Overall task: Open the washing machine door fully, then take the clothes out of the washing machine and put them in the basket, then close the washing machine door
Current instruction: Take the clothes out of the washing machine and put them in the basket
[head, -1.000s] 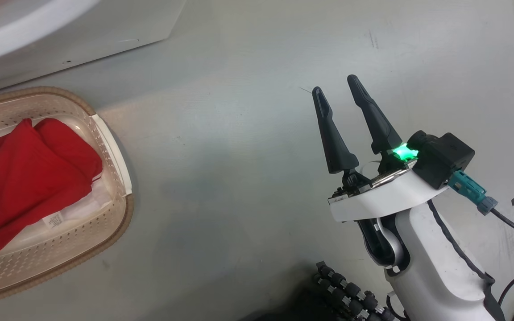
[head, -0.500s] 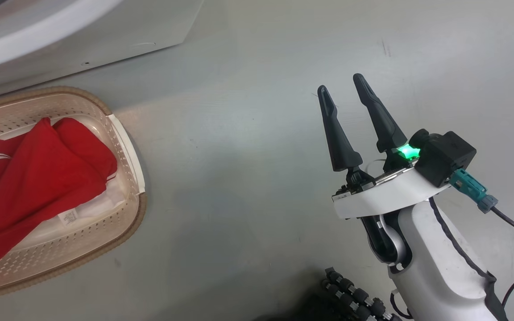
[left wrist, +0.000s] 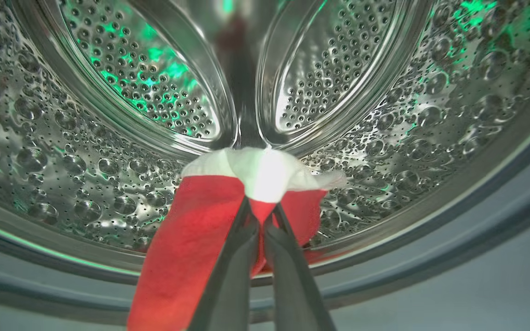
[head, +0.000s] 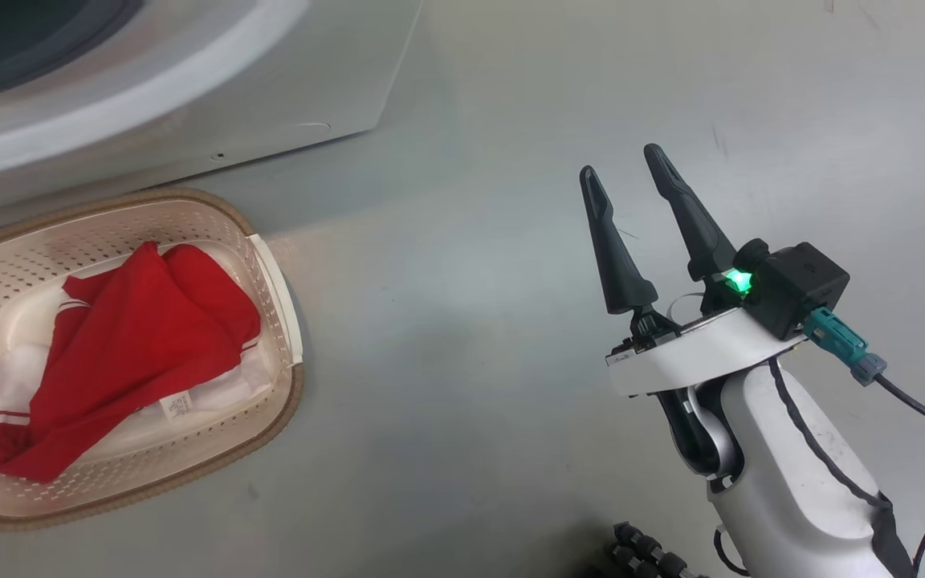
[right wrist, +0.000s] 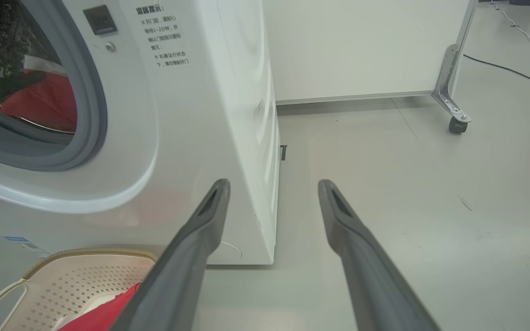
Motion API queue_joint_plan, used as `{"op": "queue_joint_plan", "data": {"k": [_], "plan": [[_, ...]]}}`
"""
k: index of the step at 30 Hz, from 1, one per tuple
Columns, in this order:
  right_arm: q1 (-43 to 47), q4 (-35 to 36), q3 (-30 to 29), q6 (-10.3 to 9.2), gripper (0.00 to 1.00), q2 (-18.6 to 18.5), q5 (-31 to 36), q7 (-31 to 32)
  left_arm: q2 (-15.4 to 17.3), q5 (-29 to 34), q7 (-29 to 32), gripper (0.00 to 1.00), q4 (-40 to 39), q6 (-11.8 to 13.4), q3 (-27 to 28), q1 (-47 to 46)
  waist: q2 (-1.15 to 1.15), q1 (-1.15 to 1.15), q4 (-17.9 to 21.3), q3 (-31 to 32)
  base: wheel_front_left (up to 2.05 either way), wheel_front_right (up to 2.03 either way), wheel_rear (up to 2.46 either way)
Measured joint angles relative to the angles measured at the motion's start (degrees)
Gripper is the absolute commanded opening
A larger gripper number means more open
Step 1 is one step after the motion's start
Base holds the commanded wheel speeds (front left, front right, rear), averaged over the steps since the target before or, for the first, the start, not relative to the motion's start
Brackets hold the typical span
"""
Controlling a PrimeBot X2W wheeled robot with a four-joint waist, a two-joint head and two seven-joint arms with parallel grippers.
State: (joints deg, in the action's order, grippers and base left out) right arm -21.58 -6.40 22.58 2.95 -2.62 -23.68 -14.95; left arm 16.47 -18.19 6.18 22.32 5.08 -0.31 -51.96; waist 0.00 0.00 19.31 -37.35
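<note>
Though scuffed, grey floor point(head: 470, 321) w/ cable point(right wrist: 509, 71).

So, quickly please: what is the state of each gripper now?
Left gripper: shut on a bright red fabric garment with white trim, inside the perforated steel drum.
Right gripper: open, holding nothing.

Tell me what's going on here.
The left arm's jaws are shut on a bright red garment with a white band inside the perforated steel drum of the white front-loading washing machine. Another red garment lies in the cream perforated plastic basket in front of it. The right arm's jaws stand open and empty over the grey floor.
</note>
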Motion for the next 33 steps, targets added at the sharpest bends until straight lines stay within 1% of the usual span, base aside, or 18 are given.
{"op": "queue_joint_plan", "data": {"k": [6,11,18,22,26,33], "plan": [[1.7,-0.8,-0.9,0.0,1.0,0.0,1.9,0.0,-3.5,-0.5,-5.8,0.0,-2.8,0.3,0.1,6.3,0.0,0.0,-1.8,3.2,0.0,0.0,0.0],[2.6,-1.3,-1.4,0.01,1.0,0.0,2.5,0.0,-4.7,-0.5,-8.9,0.0,-4.5,0.4,0.1,11.4,0.0,0.0,-3.1,5.4,0.0,0.0,0.0],[5.4,-2.0,-4.1,-0.07,1.0,-0.1,3.6,0.0,-8.4,-1.0,-13.9,0.0,-7.8,0.7,-0.1,18.5,0.0,0.0,-5.4,9.1,0.0,0.0,0.0],[6.4,-2.2,-4.8,-0.07,1.0,-0.1,4.2,0.0,-9.8,-0.9,-16.8,0.0,-10.3,0.7,-0.9,21.1,0.0,0.0,-6.7,11.2,0.0,0.0,0.0],[7.6,-2.5,-5.4,-0.07,1.0,-0.1,5.3,0.0,-10.7,-0.8,-18.6,0.0,-12.5,0.7,-2.1,23.1,0.0,0.0,-8.1,13.4,0.0,0.0,0.0],[10.0,-3.2,-6.4,-0.07,1.0,-0.1,5.8,0.0,-11.2,-0.1,-19.4,0.0,-17.0,0.7,-3.3,26.4,0.0,0.0,-9.9,17.4,0.0,0.0,0.0]]}}
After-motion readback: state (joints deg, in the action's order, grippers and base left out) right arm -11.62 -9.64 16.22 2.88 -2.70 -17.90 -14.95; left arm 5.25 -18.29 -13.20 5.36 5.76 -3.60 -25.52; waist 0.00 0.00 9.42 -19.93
